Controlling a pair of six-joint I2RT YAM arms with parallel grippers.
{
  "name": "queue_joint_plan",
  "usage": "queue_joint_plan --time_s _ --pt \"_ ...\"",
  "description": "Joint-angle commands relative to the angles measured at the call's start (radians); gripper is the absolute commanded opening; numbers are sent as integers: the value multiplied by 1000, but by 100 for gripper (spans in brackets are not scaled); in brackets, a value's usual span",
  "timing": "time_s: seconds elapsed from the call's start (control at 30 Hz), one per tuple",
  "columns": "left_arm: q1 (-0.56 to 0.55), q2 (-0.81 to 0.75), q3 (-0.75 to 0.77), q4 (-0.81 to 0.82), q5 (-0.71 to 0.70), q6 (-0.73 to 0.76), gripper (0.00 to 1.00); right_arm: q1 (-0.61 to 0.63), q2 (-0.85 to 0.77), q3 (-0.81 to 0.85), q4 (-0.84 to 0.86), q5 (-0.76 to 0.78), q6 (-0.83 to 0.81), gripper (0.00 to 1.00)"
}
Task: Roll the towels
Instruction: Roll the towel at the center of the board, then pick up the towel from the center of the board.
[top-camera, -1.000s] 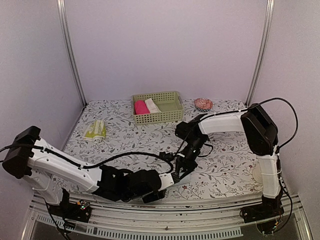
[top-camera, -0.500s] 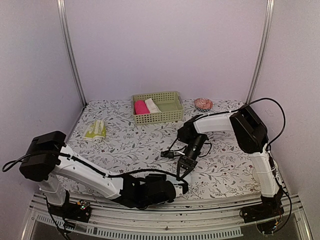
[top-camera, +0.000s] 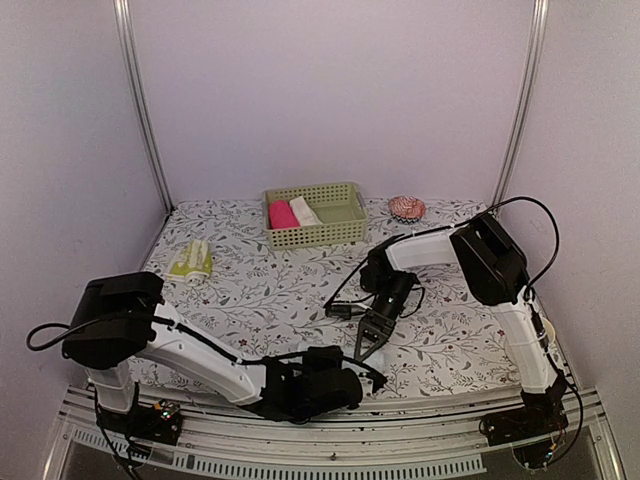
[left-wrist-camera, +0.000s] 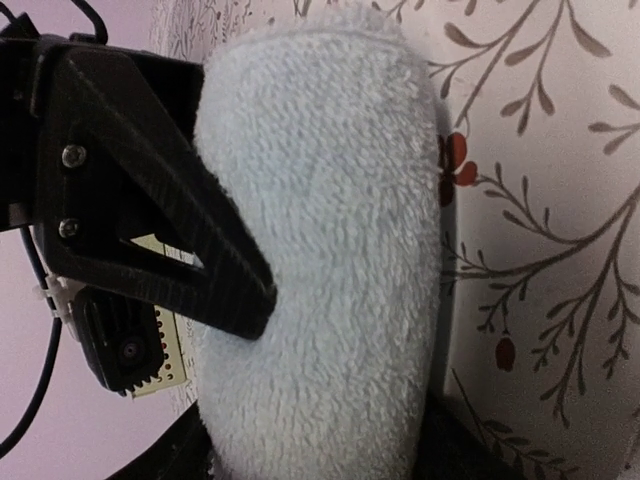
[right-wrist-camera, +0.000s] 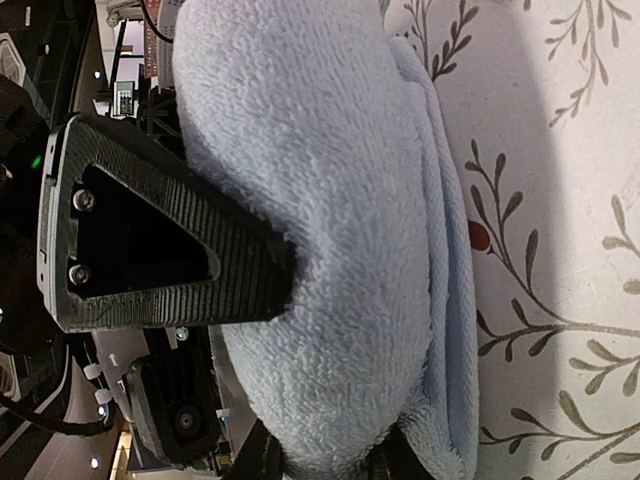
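1. The left gripper (top-camera: 350, 368) lies low at the near edge of the table. Its wrist view is filled by the light blue towel (left-wrist-camera: 320, 270), which is wound into a thick roll but not yet pinched. A black triangular finger (left-wrist-camera: 150, 230) digs into the roll's flank, and dark finger parts show on either side of the roll at the bottom of that view.
2. The right gripper (top-camera: 368, 342) points down just beside the left one, almost tip to tip, and it is nipped onto that same roll. In its wrist view a ribbed finger (right-wrist-camera: 150, 240) dents the pile. Looser outer layers of cloth show along the side away from that finger.
3. The roll rests on the floral table cover (top-camera: 450, 320), which shows on the side of the roll away from the pressing fingers. In the overhead view the roll is hidden between the two grippers.
4. The yellow-green towel (top-camera: 190, 260) lies well apart from both grippers, far off to the left gripper's left and toward the back wall. It is a small bundle (rolled or only folded, I cannot tell), and nothing touches it.
5. Beyond the right gripper, toward the back wall, stands a green basket (top-camera: 315, 237). A pink roll (top-camera: 281, 214) and a cream-white roll (top-camera: 305, 210) lie side by side in its left half. A round pink-and-white thing (top-camera: 406, 207) sits near the basket, to its right.
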Motion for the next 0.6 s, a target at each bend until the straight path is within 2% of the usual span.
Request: queue_joint_plan --time_s 0.0,0.2,0.4,0.57 --pt "6 70 19 42 41 38 61 1 55 -17 42 -12 8 16" --pt "25 149 38 25 -11 50 54 -2 49 -31 42 -44 23 18" --pt "82 137 71 -59 54 -39 26 -28 -41 -32 41 -27 10 41" --pt "115 98 52 -32 81 -43 9 -112 -197 -44 41 17 19 50"
